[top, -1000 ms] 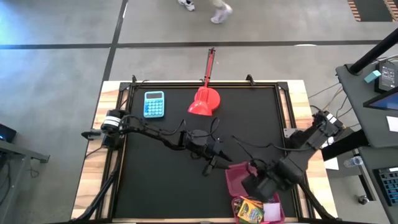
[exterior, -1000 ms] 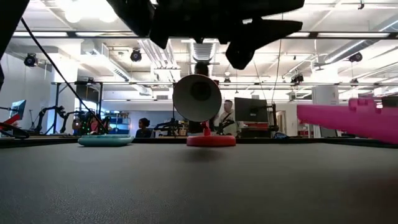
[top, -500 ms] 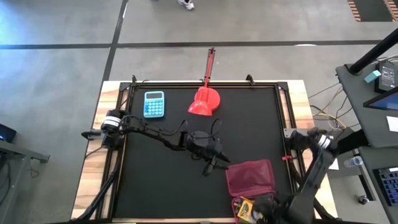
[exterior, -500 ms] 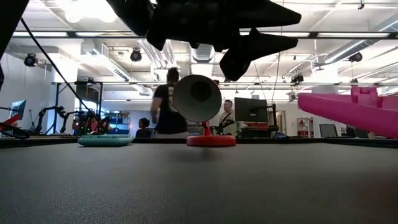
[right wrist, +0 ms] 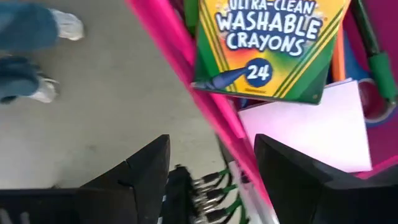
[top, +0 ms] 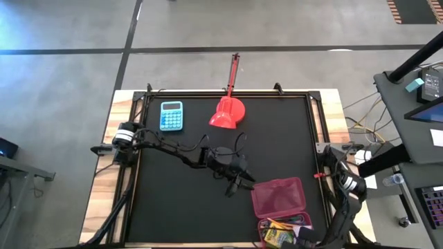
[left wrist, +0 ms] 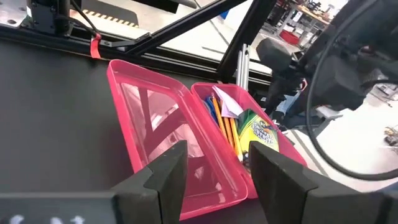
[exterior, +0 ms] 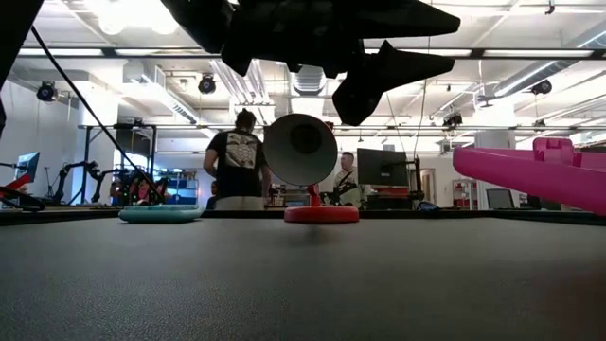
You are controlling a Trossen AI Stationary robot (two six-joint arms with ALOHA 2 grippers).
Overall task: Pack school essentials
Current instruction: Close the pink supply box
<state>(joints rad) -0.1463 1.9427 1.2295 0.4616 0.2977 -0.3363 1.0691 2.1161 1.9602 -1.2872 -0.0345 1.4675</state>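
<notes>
The open pink case (top: 279,198) lies at the worktop's near right corner, crayons (right wrist: 268,46), pencils (left wrist: 227,129) and pad (right wrist: 305,132) inside, both grippers' (left wrist: 214,171) (right wrist: 211,168) fingers open and empty; being light, stiff plastic, its lid looks best pushed at the rim.

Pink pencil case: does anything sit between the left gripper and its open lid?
Nothing visible does. The left gripper hovers open just beside the pink pencil case, with only bare black mat between them. The crayon box and pencils already lie inside.
</notes>
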